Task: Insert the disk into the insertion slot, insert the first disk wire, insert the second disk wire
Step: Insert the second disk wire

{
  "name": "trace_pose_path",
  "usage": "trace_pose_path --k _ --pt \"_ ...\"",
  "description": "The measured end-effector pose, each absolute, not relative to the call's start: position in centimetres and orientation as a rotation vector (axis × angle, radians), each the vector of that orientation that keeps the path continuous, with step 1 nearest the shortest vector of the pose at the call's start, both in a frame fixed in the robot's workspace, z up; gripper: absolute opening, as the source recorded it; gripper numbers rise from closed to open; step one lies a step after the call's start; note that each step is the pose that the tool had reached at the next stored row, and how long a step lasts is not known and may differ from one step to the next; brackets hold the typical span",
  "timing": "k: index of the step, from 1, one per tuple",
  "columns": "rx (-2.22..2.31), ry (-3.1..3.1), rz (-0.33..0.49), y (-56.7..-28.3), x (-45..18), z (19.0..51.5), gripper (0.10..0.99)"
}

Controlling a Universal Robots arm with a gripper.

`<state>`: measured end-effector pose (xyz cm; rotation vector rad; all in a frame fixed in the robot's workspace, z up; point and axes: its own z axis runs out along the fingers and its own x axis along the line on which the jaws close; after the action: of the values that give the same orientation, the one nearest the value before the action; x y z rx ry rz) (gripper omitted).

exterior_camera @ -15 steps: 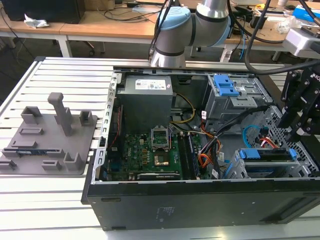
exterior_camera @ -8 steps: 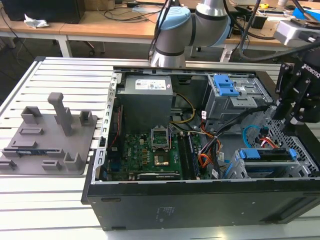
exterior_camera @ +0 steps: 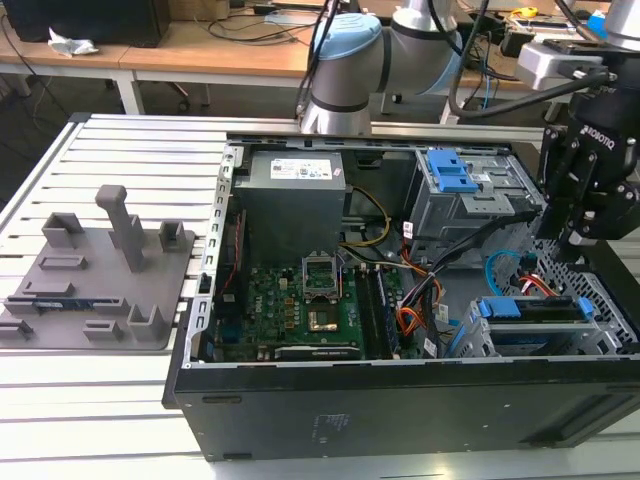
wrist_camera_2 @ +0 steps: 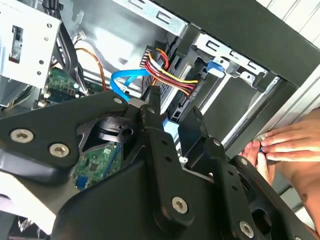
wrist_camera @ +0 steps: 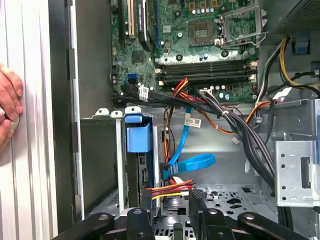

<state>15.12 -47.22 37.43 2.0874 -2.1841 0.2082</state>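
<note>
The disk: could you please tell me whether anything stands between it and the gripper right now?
Yes. The disk sits in the insertion slot, and a red-yellow-black wire bundle and a blue flat cable run off its exposed end. Both lie between the disk and the open gripper, close in front of it.

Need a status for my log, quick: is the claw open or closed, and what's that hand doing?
Claw: open, gripping nothing, beside the red-yellow wires.
Person's hand: over the slatted table; whether it holds anything cannot be told.
</note>
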Motion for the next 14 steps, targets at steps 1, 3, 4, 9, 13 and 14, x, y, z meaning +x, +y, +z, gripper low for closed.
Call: trace_pose_path --k 1,3,4,9,13,14 --pt "2.087 -2.185 0.213 -47.2 14.9 37.4 0.424" --pt "2.083 -2.181 0.225 -47.2 14.1 37.4 0.424" --pt "2.08 -2.177 0.231 -47.2 13.8 37.4 0.424" --pt "2.089 -2.15 0.284 -47.2 12.8 37.2 0.424" --pt "2.082 -2.126 0.313 -47.2 12.5 37.0 0.424" --pt "2.079 -2.121 0.32 -47.2 12.5 37.0 0.424"
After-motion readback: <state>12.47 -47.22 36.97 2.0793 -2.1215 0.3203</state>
